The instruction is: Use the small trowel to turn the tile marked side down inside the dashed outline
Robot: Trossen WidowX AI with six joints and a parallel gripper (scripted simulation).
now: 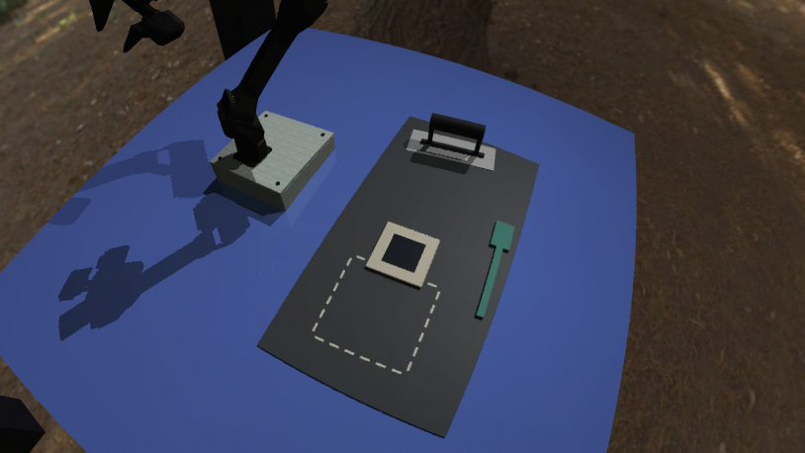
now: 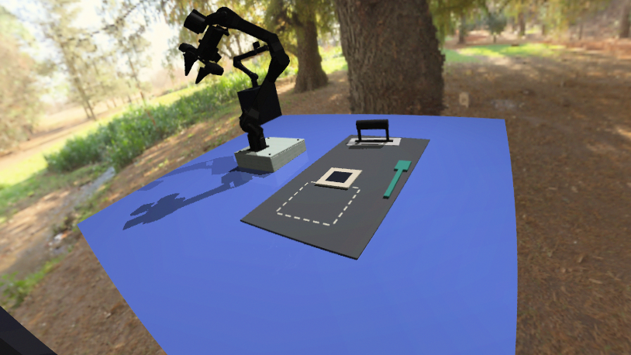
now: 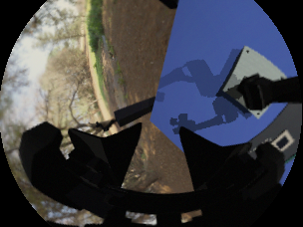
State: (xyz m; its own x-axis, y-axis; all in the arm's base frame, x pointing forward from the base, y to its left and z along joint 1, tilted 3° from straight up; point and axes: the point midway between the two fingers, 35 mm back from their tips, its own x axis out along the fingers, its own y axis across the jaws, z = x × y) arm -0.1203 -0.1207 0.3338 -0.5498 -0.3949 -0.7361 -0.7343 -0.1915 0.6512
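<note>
The cream tile [image 1: 374,260] [image 2: 325,178] [image 3: 274,144] lies flat on the dark mat [image 1: 461,197] [image 2: 344,240] with its dark square mark facing up. It overlaps the far side of the dashed outline [image 1: 364,358] [image 2: 306,219]. A trowel [image 1: 457,127] [image 2: 371,124] with a light flat blade and black raised handle lies at the mat's far end. A green tool [image 1: 501,235] [image 2: 402,166] with a square head and long thin handle lies along the mat's right edge. My gripper [image 1: 113,39] [image 2: 192,78] [image 3: 161,127] is open and empty, high up left of the mat, away from everything.
The arm's pale base block [image 1: 298,146] [image 2: 282,147] [image 3: 244,70] stands on the blue table [image 1: 585,225] [image 2: 449,264] left of the mat. The arm's shadow falls on the table's left part. A black shape [image 1: 17,425] [image 2: 17,337] shows at the lower left.
</note>
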